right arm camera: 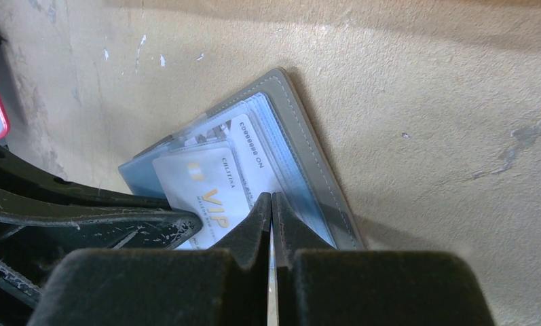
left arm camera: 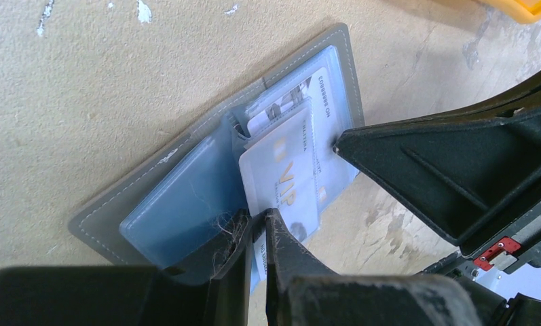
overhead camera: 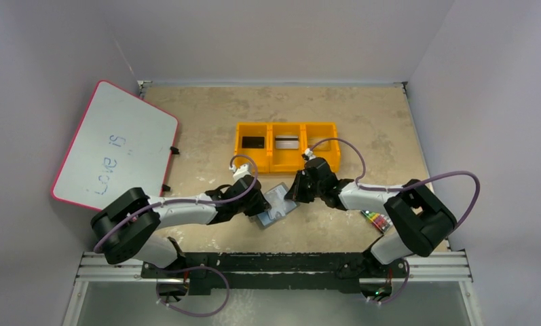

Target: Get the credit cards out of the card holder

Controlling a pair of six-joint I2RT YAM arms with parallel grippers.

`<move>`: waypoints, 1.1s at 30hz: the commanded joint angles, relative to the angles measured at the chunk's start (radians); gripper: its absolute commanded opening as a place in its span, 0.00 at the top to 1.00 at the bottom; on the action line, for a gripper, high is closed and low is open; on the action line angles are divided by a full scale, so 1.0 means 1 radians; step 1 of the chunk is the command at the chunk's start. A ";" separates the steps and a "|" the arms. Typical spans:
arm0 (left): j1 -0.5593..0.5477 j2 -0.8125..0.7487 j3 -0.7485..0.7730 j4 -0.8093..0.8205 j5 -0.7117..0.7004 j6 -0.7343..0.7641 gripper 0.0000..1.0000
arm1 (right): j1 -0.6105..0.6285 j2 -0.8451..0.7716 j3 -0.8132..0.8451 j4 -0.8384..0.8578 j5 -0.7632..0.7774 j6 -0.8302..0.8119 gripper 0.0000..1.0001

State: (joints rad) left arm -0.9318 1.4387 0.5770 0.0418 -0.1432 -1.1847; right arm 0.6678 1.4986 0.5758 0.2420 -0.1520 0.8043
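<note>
The card holder [overhead camera: 279, 202] lies open on the table between both arms, grey outside, pale blue inside [left arm camera: 179, 204]. A pale card marked VIP [left arm camera: 286, 170] sticks partly out of its right pocket, over another card with printed digits [left arm camera: 322, 95]. My left gripper [left arm camera: 257, 219] is shut on the near corner of the VIP card. My right gripper [right arm camera: 272, 198] is shut, its tips resting on the holder's right half [right arm camera: 308, 146] beside the VIP card [right arm camera: 199, 180]. A black card [overhead camera: 254, 142] and a silver-white card [overhead camera: 287, 142] lie in the yellow tray.
The yellow three-part tray [overhead camera: 286, 125] stands just behind the holder. A whiteboard with a pink rim [overhead camera: 115, 146] leans at the far left. A pack of coloured crayons [overhead camera: 376, 219] lies by the right arm's base. Walls close in the table on three sides.
</note>
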 commanded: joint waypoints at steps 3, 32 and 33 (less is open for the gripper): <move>-0.004 -0.023 -0.025 -0.059 -0.034 0.025 1.00 | -0.002 0.040 -0.012 -0.123 0.079 -0.031 1.00; -0.004 -0.002 0.004 -0.104 -0.035 0.044 1.00 | 0.055 0.161 0.186 -0.192 0.073 -0.117 0.99; -0.004 -0.007 0.000 -0.113 -0.040 0.040 0.99 | 0.055 0.165 0.177 -0.197 0.091 -0.111 0.99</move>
State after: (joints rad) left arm -0.9318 1.4410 0.5774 0.0212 -0.1452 -1.1812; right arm 0.7155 1.6314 0.7692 0.1253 -0.1974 0.6739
